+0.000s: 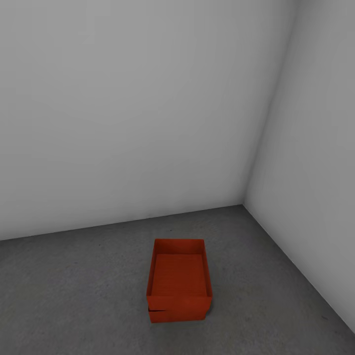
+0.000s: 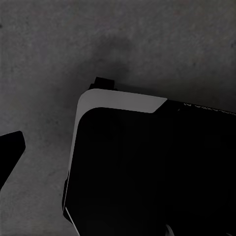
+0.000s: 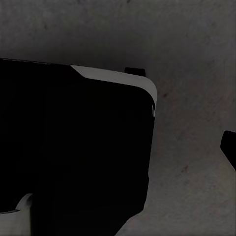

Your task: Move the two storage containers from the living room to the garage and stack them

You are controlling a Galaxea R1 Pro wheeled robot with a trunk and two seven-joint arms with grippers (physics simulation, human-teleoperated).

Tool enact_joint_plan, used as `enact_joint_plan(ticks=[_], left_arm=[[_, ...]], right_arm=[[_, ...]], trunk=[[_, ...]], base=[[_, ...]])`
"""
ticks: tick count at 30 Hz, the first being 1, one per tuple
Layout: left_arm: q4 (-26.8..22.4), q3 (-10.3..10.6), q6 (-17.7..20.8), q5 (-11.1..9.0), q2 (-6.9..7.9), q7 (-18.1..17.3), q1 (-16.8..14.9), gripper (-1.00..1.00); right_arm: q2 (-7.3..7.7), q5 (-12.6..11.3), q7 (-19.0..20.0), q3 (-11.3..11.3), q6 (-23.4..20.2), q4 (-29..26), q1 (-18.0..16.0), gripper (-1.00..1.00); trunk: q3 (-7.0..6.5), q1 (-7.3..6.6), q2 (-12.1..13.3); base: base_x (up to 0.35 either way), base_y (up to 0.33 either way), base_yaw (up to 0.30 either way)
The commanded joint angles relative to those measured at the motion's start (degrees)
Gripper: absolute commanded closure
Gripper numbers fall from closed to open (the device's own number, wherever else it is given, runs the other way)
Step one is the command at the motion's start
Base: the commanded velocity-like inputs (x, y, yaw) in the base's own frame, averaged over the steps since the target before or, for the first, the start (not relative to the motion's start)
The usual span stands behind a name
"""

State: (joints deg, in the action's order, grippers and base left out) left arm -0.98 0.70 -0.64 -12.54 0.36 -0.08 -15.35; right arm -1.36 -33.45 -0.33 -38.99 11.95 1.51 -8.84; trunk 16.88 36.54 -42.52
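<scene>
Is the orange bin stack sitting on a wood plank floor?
No, the two stacked storage containers rest on the dark grey speckled floor near the corner of plain white-grey walls.

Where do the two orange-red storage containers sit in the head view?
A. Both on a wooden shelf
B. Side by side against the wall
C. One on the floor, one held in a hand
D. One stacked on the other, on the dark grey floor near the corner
D: the upper container sits on the lower container, whose front edge peeks out beneath it, on the dark grey floor near where the two walls meet.
</scene>
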Motion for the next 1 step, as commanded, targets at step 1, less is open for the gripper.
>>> enact_joint_plan(ticks=[1], left_arm=[[0.0,0.1,-0.1,-0.4,0.00,0.0,0.0,-1.00]], right_arm=[[-0.05,-0.4,0.0,-0.5,0.3,0.2,0.0,-1.00]], trunk=[[0.07,0.01,-0.1]], base=[[0.000,0.000,0.000]])
